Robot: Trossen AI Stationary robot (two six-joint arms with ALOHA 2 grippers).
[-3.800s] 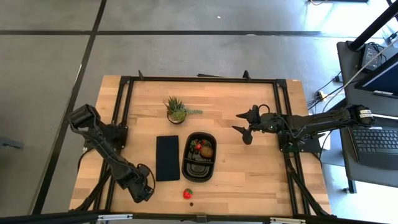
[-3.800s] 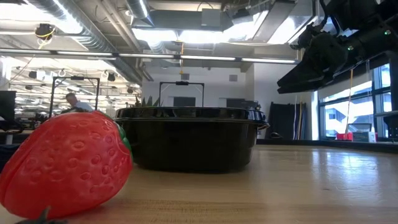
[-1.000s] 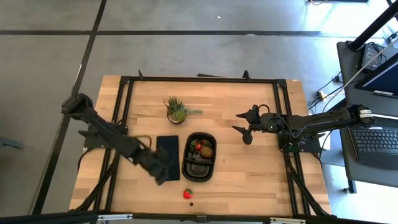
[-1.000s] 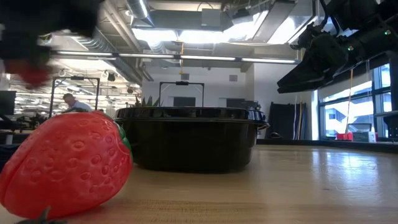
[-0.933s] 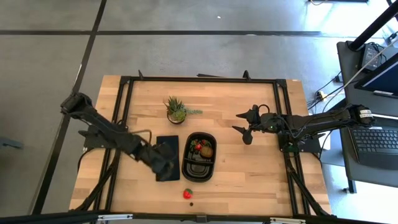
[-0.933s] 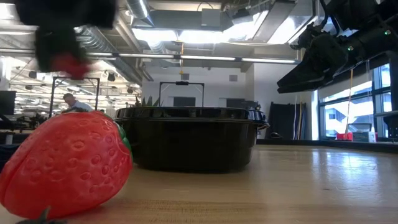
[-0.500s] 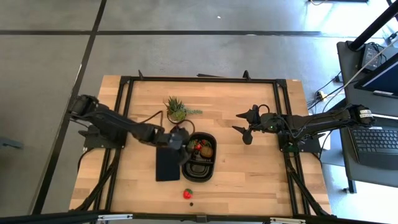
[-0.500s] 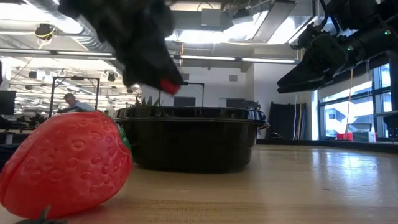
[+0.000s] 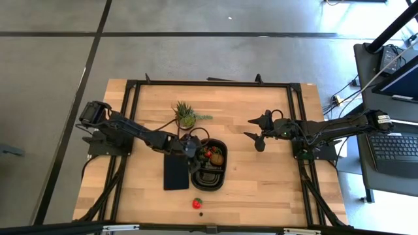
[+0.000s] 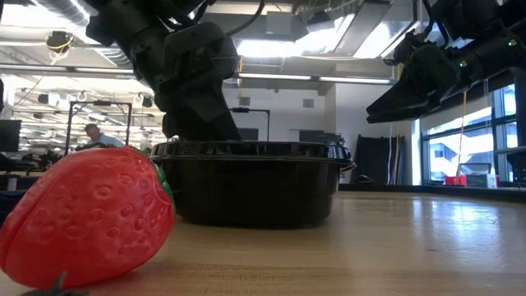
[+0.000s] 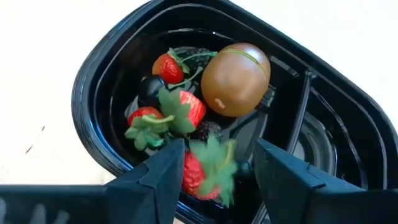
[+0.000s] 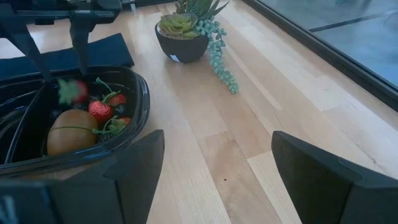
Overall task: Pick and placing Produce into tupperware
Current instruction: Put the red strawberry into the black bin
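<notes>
The black tupperware (image 9: 209,171) sits mid-table; its far end holds the brown kiwi (image 11: 235,78), red strawberries (image 11: 186,106) and dark berries (image 11: 149,90). My left gripper (image 9: 193,149) hangs open over that end's left rim, fingers pointing down. A blurred strawberry (image 11: 202,171) is just below its fingertips, seen in the right wrist view (image 12: 71,90) free of both fingers. Another strawberry (image 9: 196,203) lies on its side on the table near the near edge, large in the low view (image 10: 86,218). My right gripper (image 9: 255,134) waits open above the table's right half.
A spiky potted plant (image 9: 186,116) stands beyond the tupperware toward the far edge. A flat dark panel (image 9: 175,171) lies left of the tupperware, under my left arm. Bare wood (image 9: 261,183) spreads right of the tupperware and along the near edge.
My left gripper has swung from the near-left part of the table, over the dark panel, toward the tupperware's far end while carrying a red strawberry, then lowered to the rim. It has let go: the strawberry is now dropping free below the fingers.
</notes>
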